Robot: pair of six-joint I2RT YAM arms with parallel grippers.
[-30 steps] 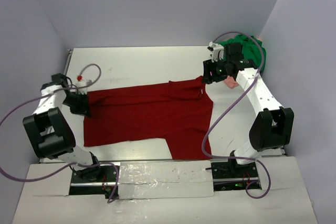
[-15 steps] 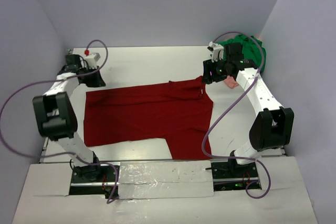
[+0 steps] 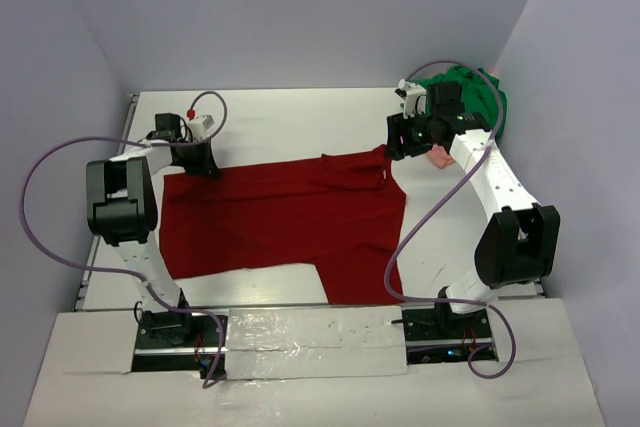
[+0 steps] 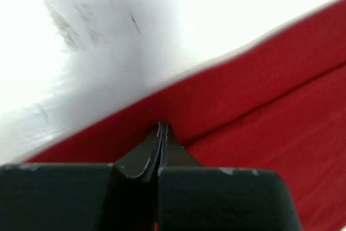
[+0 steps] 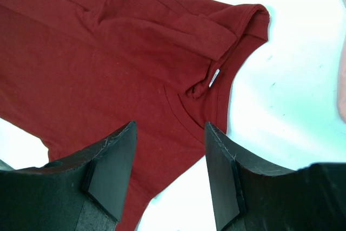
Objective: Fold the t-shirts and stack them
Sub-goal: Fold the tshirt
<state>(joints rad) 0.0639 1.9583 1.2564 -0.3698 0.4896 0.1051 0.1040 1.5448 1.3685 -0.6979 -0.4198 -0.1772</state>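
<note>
**foldfan:** ok where's the big shirt sitting, and what are your jaws doing?

**yam_pair:** The dark red t-shirt is spread out flat on the bench, between my two sets of jaws. My left jaws are pressed fully closed, tip against tip. The tips sit right on the edge of the red cloth some way in from one corner. The shirt runs off to the right of them and bare white bench lies ahead. I honestly can't tell if any cloth is pinched in there, the view's too close and blurry.

**foldfan:** and the right side?

**yam_pair:** My right jaws are wide apart with nothing between them, hanging above the neck end of the shirt. The collar is just ahead of the tips, with a small white label showing inside it. A fold of cloth lies over the shoulder next to it.

**foldfan:** other shirts?

**yam_pair:** The pink t-shirt is just off to the right of my right jaws. Only a sliver of it shows at the edge of my wrist view. The green t-shirt is bunched up beyond those jaws in the far corner, partly hidden by my arm. Both are well apart from my left jaws.
</note>
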